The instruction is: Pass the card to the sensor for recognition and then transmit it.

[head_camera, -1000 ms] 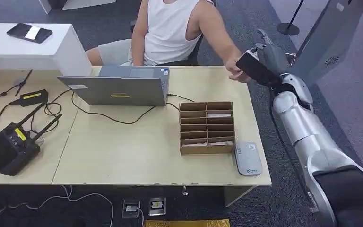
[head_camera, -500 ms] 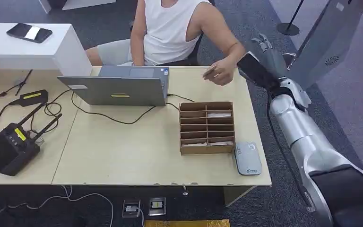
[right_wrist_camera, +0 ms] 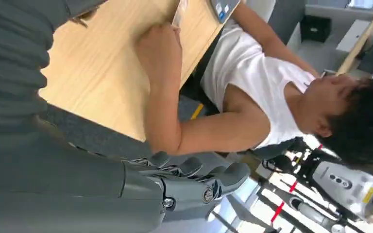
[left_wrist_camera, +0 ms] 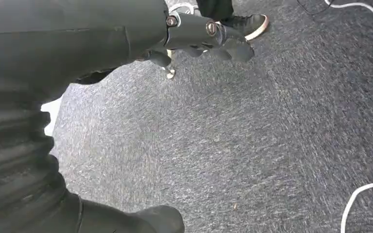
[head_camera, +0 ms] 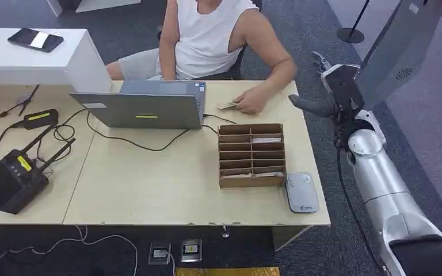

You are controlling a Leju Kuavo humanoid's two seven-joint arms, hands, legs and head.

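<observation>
A person's hand (head_camera: 252, 102) rests on the table's far side and holds a pale card (head_camera: 228, 105) beside the laptop; the same hand (right_wrist_camera: 159, 51) and card (right_wrist_camera: 179, 12) appear in the right wrist view. My right hand (head_camera: 329, 96) hovers past the table's right edge with its fingers (right_wrist_camera: 194, 174) apart and nothing in it. The grey card sensor (head_camera: 301, 192) lies flat at the front right corner, well below that hand. My left hand (left_wrist_camera: 206, 39) hangs over the carpet, holding nothing, fingers loosely extended.
A brown cardboard card organiser (head_camera: 252, 155) with several slots stands left of the sensor. An open grey laptop (head_camera: 144, 106) with a black cable sits mid-table. A black router (head_camera: 12, 175) is at the left. The person (head_camera: 207, 34) sits behind the table (head_camera: 149, 184).
The person took the card from my raised right hand and brought it down to the table by the laptop. My right hand drew back to the right, now empty.
</observation>
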